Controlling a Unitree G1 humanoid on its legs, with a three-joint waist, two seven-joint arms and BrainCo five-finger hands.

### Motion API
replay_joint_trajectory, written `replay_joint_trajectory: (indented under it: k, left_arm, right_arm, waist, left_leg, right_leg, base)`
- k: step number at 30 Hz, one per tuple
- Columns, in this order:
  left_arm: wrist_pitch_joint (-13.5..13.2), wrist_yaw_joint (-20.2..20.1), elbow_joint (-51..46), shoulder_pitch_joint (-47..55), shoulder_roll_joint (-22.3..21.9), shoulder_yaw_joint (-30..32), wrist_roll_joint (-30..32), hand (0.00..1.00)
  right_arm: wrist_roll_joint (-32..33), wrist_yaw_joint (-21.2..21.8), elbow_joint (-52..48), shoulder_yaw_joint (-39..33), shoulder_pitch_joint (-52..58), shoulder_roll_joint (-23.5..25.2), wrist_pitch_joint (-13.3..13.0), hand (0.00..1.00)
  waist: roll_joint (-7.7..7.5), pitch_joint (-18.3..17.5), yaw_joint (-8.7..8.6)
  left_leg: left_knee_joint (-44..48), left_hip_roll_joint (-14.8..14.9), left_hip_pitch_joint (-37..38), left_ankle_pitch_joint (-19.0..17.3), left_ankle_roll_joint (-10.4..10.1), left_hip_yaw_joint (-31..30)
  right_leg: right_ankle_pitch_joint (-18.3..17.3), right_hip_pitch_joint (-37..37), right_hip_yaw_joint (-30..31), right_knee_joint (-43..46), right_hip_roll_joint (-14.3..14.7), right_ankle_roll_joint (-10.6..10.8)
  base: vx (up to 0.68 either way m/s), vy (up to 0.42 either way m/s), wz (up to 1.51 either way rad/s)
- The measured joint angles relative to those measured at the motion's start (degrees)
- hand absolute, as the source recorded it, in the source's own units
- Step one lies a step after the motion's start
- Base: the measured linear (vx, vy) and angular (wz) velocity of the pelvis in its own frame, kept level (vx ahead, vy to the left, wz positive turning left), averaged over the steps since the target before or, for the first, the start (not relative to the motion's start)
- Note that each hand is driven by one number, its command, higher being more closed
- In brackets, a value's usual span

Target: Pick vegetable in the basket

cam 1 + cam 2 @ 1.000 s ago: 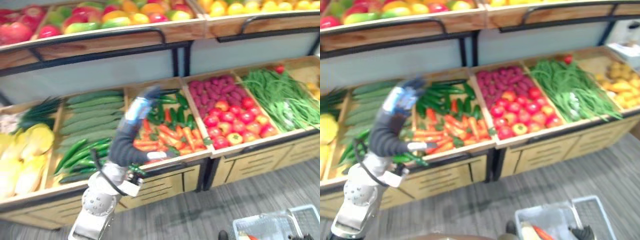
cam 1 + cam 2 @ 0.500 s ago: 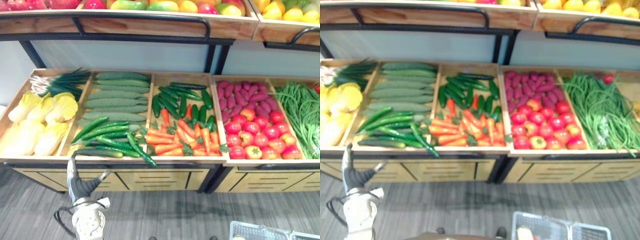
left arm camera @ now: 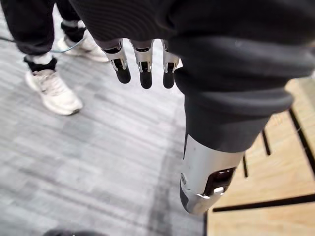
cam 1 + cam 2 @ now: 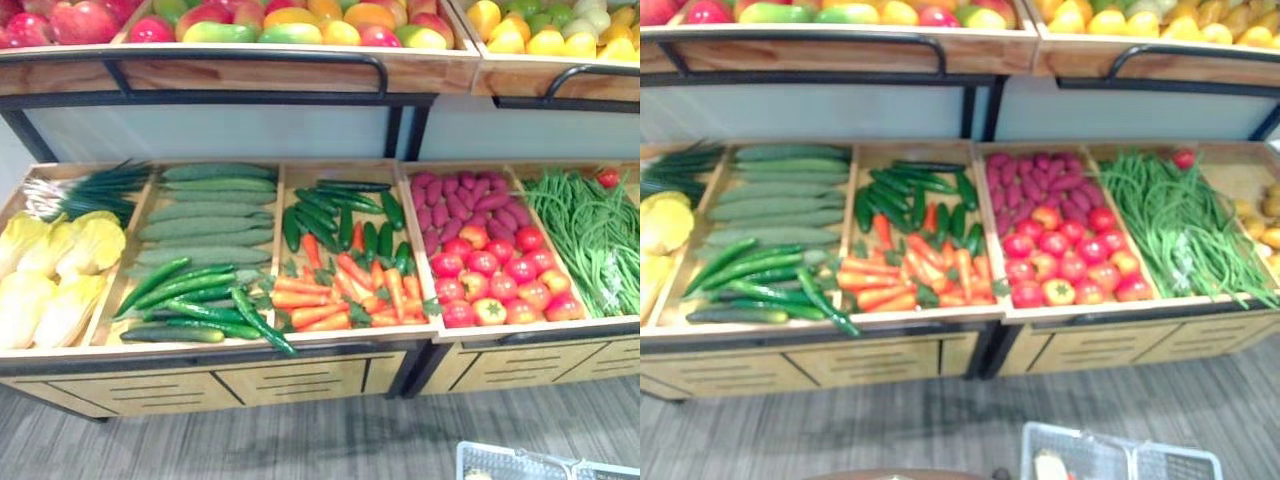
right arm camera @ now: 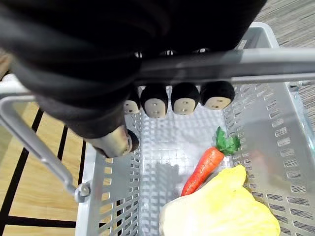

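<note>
A grey plastic basket (image 5: 275,132) hangs from my right hand (image 5: 184,98), whose fingers are curled round its grey handle (image 5: 246,61). Inside lie an orange carrot (image 5: 203,169) with green leaves and a yellow cabbage (image 5: 219,211). The basket's rim (image 4: 545,462) pokes in at the lower right of the eye views, in front of the vegetable stand. My left hand (image 3: 143,61) hangs low beside the stand's wooden front, over grey floor, with straight fingers and nothing in it.
The stand's lower crates hold yellow cabbages (image 4: 60,270), cucumbers (image 4: 200,215), carrots (image 4: 340,295), tomatoes (image 4: 495,275) and green beans (image 4: 590,225). A fruit shelf (image 4: 250,70) runs above them. A person's shoes (image 3: 51,91) stand on the floor near my left hand.
My left arm, raised over the carrot crate a second ago, dropped in front of the stand and has left the eye views. The camera has also shifted.
</note>
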Motion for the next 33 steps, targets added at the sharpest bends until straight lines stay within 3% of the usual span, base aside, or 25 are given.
replay_joint_trajectory:
  k: [2, 7, 11, 17, 22, 27, 28, 30, 31, 32, 33]
  left_arm:
    - [0.8, -4.0, 1.5, -0.6, 0.4, -0.9, -0.1, 0.00]
    - [0.5, -7.6, 2.8, -2.6, 1.4, -6.1, -0.6, 0.00]
    - [0.4, -8.5, 5.0, -3.1, 1.1, -11.3, -0.7, 0.00]
    - [0.3, -8.6, 5.1, -3.8, 1.0, -16.6, -0.8, 0.00]
    - [0.3, -8.6, 6.8, -4.0, 1.5, -17.3, -2.6, 0.00]
    - [0.2, -9.5, 7.2, -6.1, 2.7, -19.6, -2.9, 0.00]
    - [0.2, -9.5, 7.3, -7.4, 3.5, -20.7, -2.9, 0.00]
    - [0.0, -9.4, 7.4, -9.4, 4.7, -21.9, -2.8, 0.00]
    - [0.0, -9.4, 7.4, -10.0, 4.9, -21.9, -2.6, 0.00]
    - [-0.4, -9.4, 7.2, -10.6, 4.8, -21.7, -2.2, 0.00]
    - [-0.4, -9.4, 7.2, -10.9, 4.9, -21.8, -2.1, 0.00]
  right_arm:
    - [0.0, 0.1, 2.0, 0.1, -1.5, -0.9, 0.0, 1.00]
    - [0.0, 0.7, 2.3, 1.7, -1.7, -1.3, 0.0, 1.00]
    - [0.0, 0.9, 2.4, 5.5, -1.4, -1.1, -0.1, 1.00]
    - [0.4, 1.0, 4.5, 8.1, -0.8, -1.0, -0.4, 1.00]
    - [0.5, 1.2, 4.6, 8.6, -0.2, -1.0, -0.4, 1.00]
    - [1.7, 2.0, 3.5, 7.8, -0.5, -0.4, -1.2, 1.00]
    - [2.2, 2.0, 1.5, 7.8, -0.6, 0.5, -1.7, 1.00]
    - [2.4, 1.9, -1.2, 9.4, -1.2, 1.9, -2.5, 1.00]
    - [2.8, 1.9, -2.9, 11.1, -1.3, 2.4, -2.7, 1.00]
    - [2.7, 1.9, -4.4, 13.1, -3.3, 3.0, -3.2, 1.00]
    - [2.8, 1.9, -4.5, 13.2, -3.6, 3.1, -3.2, 1.00]
  waist:
    - [0.17, 0.1, -0.65]
    - [0.71, 0.2, -0.96]
    - [0.99, 0.4, -2.11]
    - [1.30, 0.6, -2.14]
    - [1.19, 0.8, -2.10]
    - [0.70, 4.0, -2.40]
    - [0.02, 5.0, -2.42]
    - [-0.70, 6.7, -2.30]
    - [-0.91, 7.2, -2.34]
    - [0.96, 8.9, -2.38]
    - [0.94, 9.3, -2.52]
  left_leg:
    - [-0.2, 0.0, 0.4, -0.1, -0.1, 0.3]
    - [-0.8, 0.0, 2.0, -0.4, -0.3, 1.8]
    - [-0.8, 0.0, 2.7, -0.8, -0.8, 2.8]
    - [-0.9, 0.2, 2.9, -0.9, -0.9, 3.2]
    - [-0.8, 0.5, 3.8, -1.2, -0.9, 4.3]
    - [12.3, 3.2, 1.5, -8.5, -0.4, 6.1]
    - [15.4, 3.6, -0.4, -10.0, 0.0, 8.0]
    - [20.5, 5.6, -3.1, -12.9, 1.2, 13.5]
    - [20.8, 6.2, -3.1, -12.8, 2.4, 16.8]
    - [20.1, 9.1, -3.1, -12.3, 4.2, 22.8]
    - [20.0, 9.3, -3.1, -12.2, 4.4, 23.6]
  right_leg:
    - [0.0, 0.0, 0.7, 0.0, 0.1, 0.0]
    - [0.0, 0.0, 2.3, 0.2, 0.3, -0.1]
    - [-0.3, -0.2, 3.5, 0.4, 0.4, -0.4]
    - [-0.3, -0.2, 4.1, 0.0, 0.7, -0.4]
    - [-0.3, 0.0, 5.3, 0.2, 1.2, -0.4]
    - [-3.1, -3.3, 8.8, 10.2, 1.7, 0.3]
    - [-2.5, -5.9, 11.4, 12.0, 1.9, 0.6]
    - [3.5, -9.7, 14.8, 10.8, 3.7, 0.3]
    - [10.5, -10.4, 15.1, 5.7, 5.0, -0.1]
    - [12.0, -10.8, 8.9, 6.9, 5.9, -2.9]
    - [9.0, -11.5, 6.4, 10.5, 5.7, -4.8]
  base:
    - [0.06, -0.006, -0.12]
    - [-0.01, -0.011, -0.17]
    - [-0.06, -0.026, -0.14]
    - [-0.04, -0.025, -0.05]
    - [0.02, -0.026, -0.12]
    - [-0.03, 0.021, -0.31]
    - [-0.18, 0.092, -1.13]
    - [-0.27, 0.114, -1.41]
    - [-0.42, 0.150, -1.93]
    - [-0.34, 0.124, -1.73]
    - [-0.31, 0.106, -1.71]
